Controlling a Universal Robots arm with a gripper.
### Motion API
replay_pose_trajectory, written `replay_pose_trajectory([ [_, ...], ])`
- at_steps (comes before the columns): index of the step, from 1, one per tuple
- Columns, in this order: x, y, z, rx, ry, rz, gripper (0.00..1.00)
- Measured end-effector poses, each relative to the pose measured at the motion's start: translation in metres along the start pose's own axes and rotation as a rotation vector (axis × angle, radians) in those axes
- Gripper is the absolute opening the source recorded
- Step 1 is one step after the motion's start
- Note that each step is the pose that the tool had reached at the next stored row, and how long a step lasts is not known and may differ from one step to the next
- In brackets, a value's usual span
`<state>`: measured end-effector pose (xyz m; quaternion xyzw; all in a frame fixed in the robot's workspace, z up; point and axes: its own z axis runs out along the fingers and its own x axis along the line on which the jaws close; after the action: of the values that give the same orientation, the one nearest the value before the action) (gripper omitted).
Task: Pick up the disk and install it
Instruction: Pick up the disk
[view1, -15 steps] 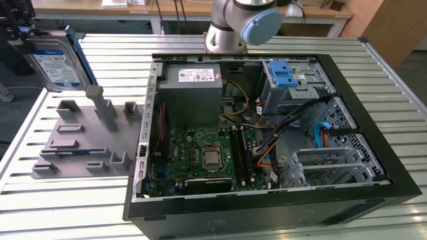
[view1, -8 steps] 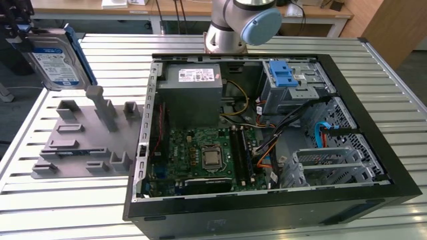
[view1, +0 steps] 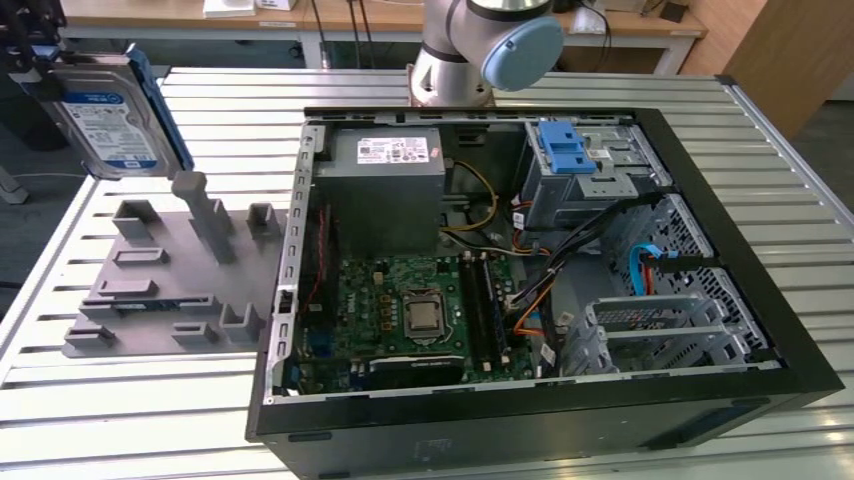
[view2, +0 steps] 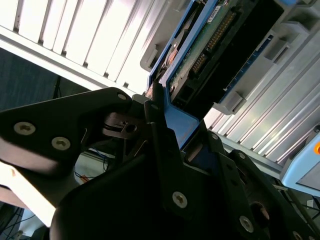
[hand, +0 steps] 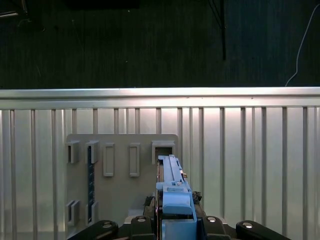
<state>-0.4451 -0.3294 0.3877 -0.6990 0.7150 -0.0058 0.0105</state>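
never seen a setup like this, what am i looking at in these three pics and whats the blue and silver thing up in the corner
This is a robot arm standing on a slatted metal table. One picture comes from a camera off the arm that sees the whole scene. The other two come from cameras riding near the arm's wrist.

On the table lies an open computer case, showing its green circuit board and a grey power-supply box. At the exterior view's left sits a grey holder plate with upright slots.

The blue and silver thing is the disk, a hard drive in a blue frame. The gripper is shut on that frame and holds the disk in the air near the holder plate. It is not in the case.
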Motion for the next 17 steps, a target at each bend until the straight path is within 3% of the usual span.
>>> replay_pose_trajectory([
  [17, 0.0000, -0.0001, -0.0030, 0.0000, 0.0000, 0.000, 0.36],
])
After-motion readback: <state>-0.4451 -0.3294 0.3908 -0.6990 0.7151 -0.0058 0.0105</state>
